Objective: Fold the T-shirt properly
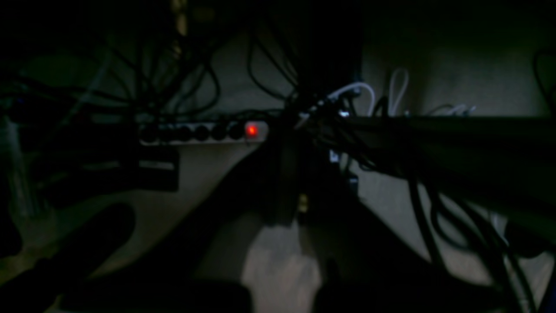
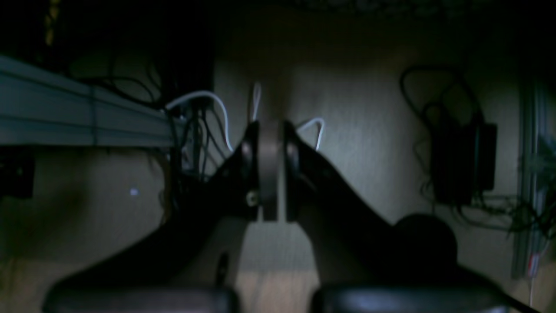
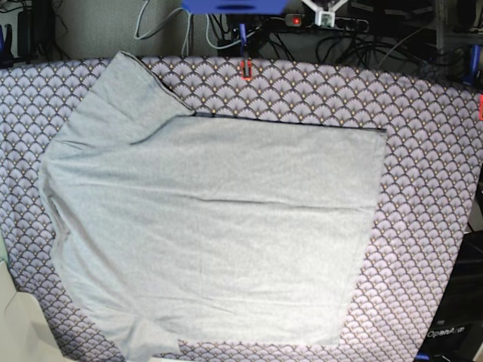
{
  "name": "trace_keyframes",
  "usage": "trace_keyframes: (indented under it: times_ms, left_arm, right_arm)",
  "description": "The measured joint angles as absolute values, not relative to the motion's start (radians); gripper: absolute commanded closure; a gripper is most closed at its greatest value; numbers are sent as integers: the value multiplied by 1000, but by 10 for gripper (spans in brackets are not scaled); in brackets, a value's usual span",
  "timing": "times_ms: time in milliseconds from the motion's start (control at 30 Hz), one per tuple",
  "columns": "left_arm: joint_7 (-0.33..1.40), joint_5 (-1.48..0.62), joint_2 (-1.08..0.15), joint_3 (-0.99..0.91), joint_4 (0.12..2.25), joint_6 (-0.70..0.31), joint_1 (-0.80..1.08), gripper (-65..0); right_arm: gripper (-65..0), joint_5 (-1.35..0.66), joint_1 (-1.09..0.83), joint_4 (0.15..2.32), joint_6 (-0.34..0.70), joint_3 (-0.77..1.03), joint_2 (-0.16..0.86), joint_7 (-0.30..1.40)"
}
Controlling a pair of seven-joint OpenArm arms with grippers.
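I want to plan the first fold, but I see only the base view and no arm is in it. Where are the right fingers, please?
Observer: The right fingers are shut on nothing, in a dim place with cables.
Operator: And the left fingers?
Observer: The left fingers also look shut; they point toward a power strip.
Operator: Is any cloth near them?
Observer: No, neither wrist view shows the T-shirt.

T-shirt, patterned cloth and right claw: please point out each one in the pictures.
T-shirt (image 3: 219, 226), base view, middle of the grey body.
patterned cloth (image 3: 423, 173), base view, bare part right of the shirt.
right claw (image 2: 269, 174), right wrist view, between the closed fingertips.
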State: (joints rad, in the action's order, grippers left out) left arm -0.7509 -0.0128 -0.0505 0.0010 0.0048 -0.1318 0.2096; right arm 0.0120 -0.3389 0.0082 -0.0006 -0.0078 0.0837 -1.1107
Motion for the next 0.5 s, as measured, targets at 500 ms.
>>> trace_keyframes:
  times_ms: [500]
  left_arm:
    - [-1267,-103,-78,0,2,-136,416,0]
  right_arm:
    - [0,16,-435,14,-1,-8,94,-1351]
